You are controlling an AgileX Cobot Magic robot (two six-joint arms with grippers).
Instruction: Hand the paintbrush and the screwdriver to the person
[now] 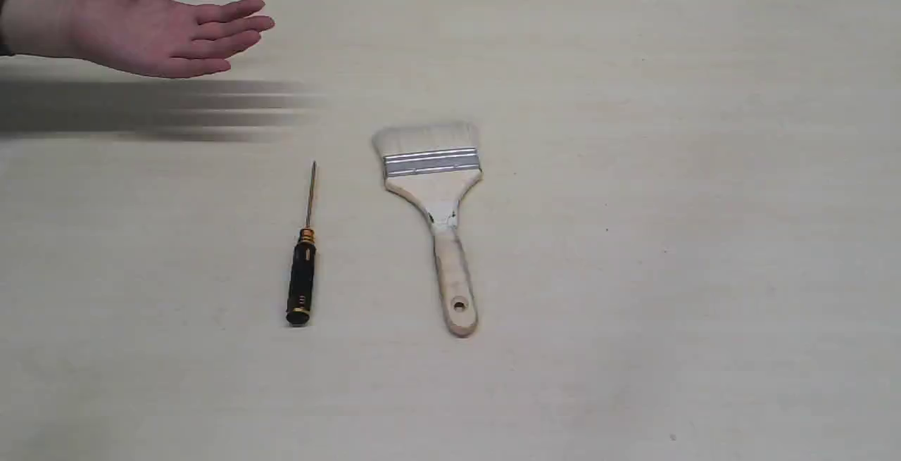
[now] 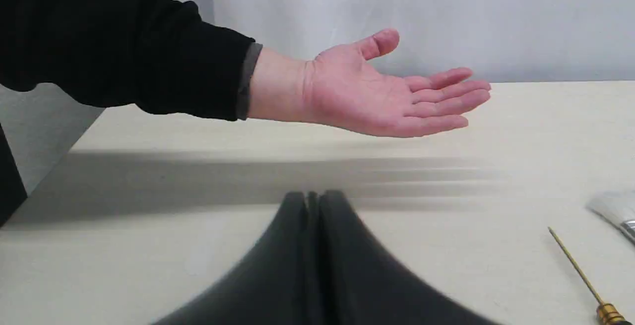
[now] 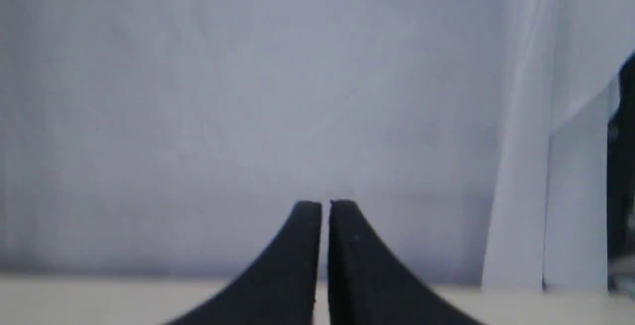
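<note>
The paintbrush (image 1: 436,193) lies flat near the table's middle, pale bristles pointing away, its wooden handle with the hole toward the front. Left of it lies the slim screwdriver (image 1: 303,255), gold shaft pointing away; its shaft (image 2: 578,268) and the brush's bristles (image 2: 612,208) show at the edge of the left wrist view. The person's open hand (image 1: 155,28) hovers palm up over the far left of the table, also seen from the left wrist (image 2: 382,94). My left gripper (image 2: 312,197) is shut and empty, short of the hand. My right gripper (image 3: 325,205) is shut, facing a white backdrop.
A pale wooden table (image 1: 669,236) carries both tools. A white curtain (image 3: 248,92) hangs behind the far edge. The hand casts a dark shadow (image 1: 141,109) on the tabletop. A dark object (image 3: 622,166) stands at the border of the right wrist view.
</note>
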